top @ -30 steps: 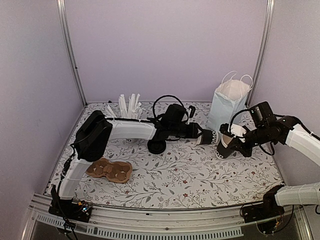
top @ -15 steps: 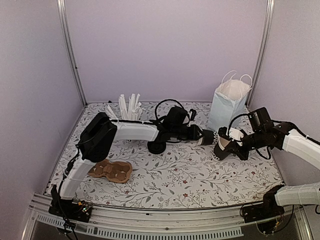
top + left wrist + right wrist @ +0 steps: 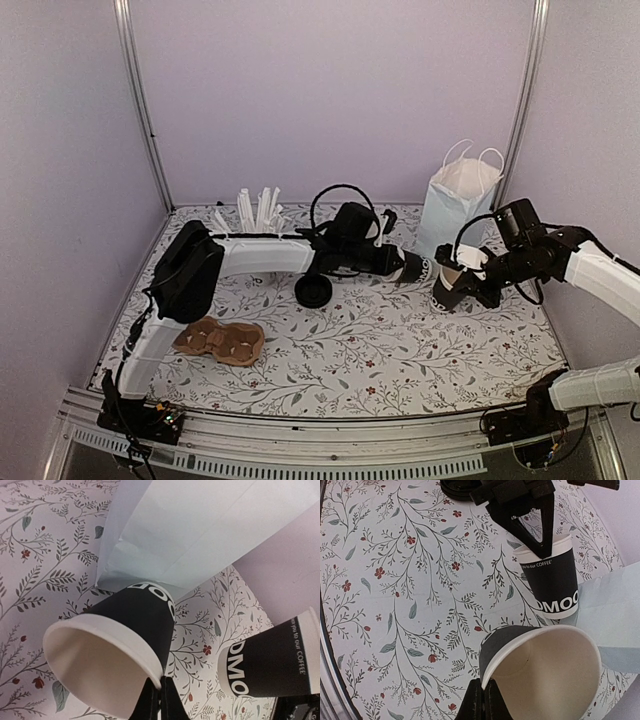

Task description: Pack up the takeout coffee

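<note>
Two small black coffee cups with cream insides are both held by the rim. My left gripper [image 3: 400, 268] is shut on one cup [image 3: 415, 270], one finger inside and one outside; the left wrist view shows the gripper [image 3: 161, 682] and that cup [image 3: 125, 640] against the foot of the pale blue bag [image 3: 200, 530]. My right gripper [image 3: 464, 282] is shut on the other cup [image 3: 448, 290], tilted, just right of the first and in front of the bag [image 3: 455, 208]. The right wrist view shows this gripper [image 3: 484, 686], its cup [image 3: 540, 670] and the left one's cup [image 3: 552, 580].
A flat black lid [image 3: 313, 290] lies under the left arm. A white cup of straws [image 3: 258, 210] stands at the back left. A brown cardboard carrier [image 3: 218, 340] lies at the front left. The side walls stand close to the bag and the right arm.
My right gripper dipped with its cup half a second ago and has come back up a little. The left gripper and its cup have barely shifted. The left gripper has just closed on its cup; the right grip is unchanged.
</note>
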